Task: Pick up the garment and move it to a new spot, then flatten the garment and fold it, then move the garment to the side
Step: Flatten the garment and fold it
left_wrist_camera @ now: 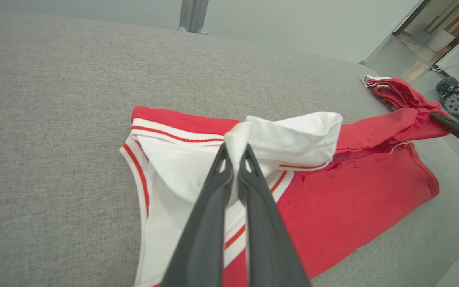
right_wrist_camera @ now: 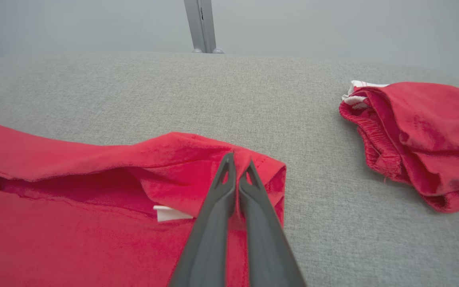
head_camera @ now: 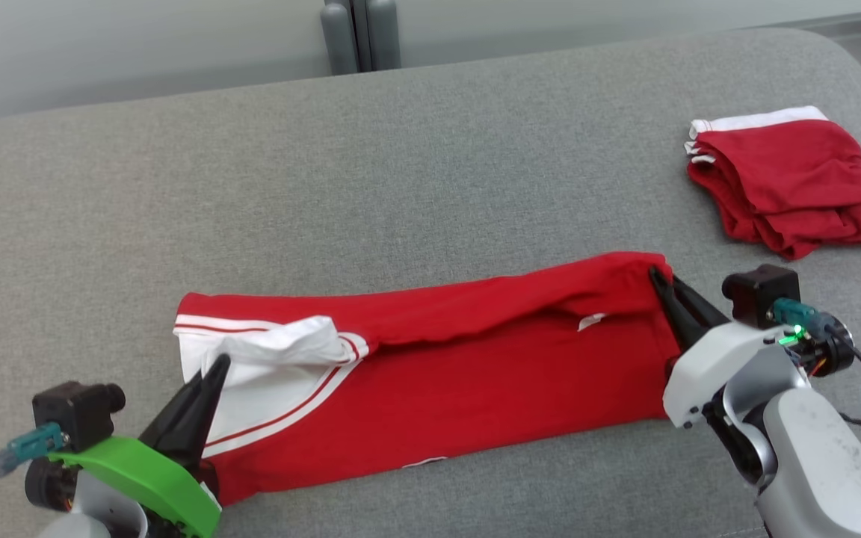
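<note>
Garment (head_camera: 438, 373) lies stretched lengthwise on grey cushion (head_camera: 400, 172), far edge partly turned over. Left gripper (left_wrist_camera: 235, 155) pinches white sleeve (left_wrist_camera: 293, 131); right gripper (right_wrist_camera: 237, 161) pinches red corner (right_wrist_camera: 269, 167). Fold seems midway; completing it and setting aside not yet done.

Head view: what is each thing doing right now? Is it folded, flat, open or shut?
Red-and-white garment, stretched out sideways on the grey surface, half folded, pinched at both ends.
Second red garment, folded in a loose stack, lying apart at the far right.
Left end effector, shut on the white sleeve.
Right end effector, shut on the red corner.
</note>
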Robot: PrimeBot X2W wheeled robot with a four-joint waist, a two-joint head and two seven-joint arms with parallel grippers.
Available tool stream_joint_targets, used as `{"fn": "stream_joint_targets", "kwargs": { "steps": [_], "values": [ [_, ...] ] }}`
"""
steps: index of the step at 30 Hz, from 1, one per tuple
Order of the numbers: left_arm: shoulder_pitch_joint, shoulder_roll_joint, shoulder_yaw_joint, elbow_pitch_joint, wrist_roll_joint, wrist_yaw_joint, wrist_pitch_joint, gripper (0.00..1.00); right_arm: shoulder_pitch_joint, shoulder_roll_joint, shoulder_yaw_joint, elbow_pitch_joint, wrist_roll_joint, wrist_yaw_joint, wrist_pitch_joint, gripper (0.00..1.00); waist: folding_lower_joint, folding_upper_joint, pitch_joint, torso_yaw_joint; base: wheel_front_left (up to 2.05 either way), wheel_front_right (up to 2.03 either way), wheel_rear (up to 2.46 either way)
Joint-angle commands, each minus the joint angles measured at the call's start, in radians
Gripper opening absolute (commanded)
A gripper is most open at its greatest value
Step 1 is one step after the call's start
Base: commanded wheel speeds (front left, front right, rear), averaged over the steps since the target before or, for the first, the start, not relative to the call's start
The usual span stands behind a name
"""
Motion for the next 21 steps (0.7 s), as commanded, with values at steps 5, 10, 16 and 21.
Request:
{"fn": "stream_joint_targets", "kwargs": {
  "steps": [5, 10, 16, 21],
  "values": [
    [0.043, -0.041, -0.006, 0.086, -0.029, -0.019, -0.035, 0.0, 0.075, 0.022, -0.031, -0.029, -0.036, -0.001, 0.005, 0.22, 0.0001, 0.0, -0.04, 0.011, 0.0, 0.0, 0.0],
    [0.067, -0.084, -0.006, 0.155, -0.026, -0.03, -0.084, 1.0, 0.134, 0.058, -0.079, -0.036, -0.054, -0.001, -0.016, 1.0, 0.0001, 0.0, -0.07, 0.009, 0.0, 0.0, 0.0],
    [0.13, -0.131, 0.04, 0.185, 0.004, -0.003, -0.129, 1.0, 0.204, 0.09, -0.156, -0.058, -0.066, -0.001, -0.039, 1.0, 0.0001, 0.0, -0.117, 0.011, 0.0, 0.0, 0.0],
    [0.18, -0.183, 0.135, 0.156, 0.075, 0.023, -0.135, 1.0, 0.236, 0.106, -0.196, -0.068, -0.081, -0.001, -0.037, 1.0, 0.0001, 0.0, -0.145, 0.023, 0.0, 0.0, 0.0]
  ]
}}
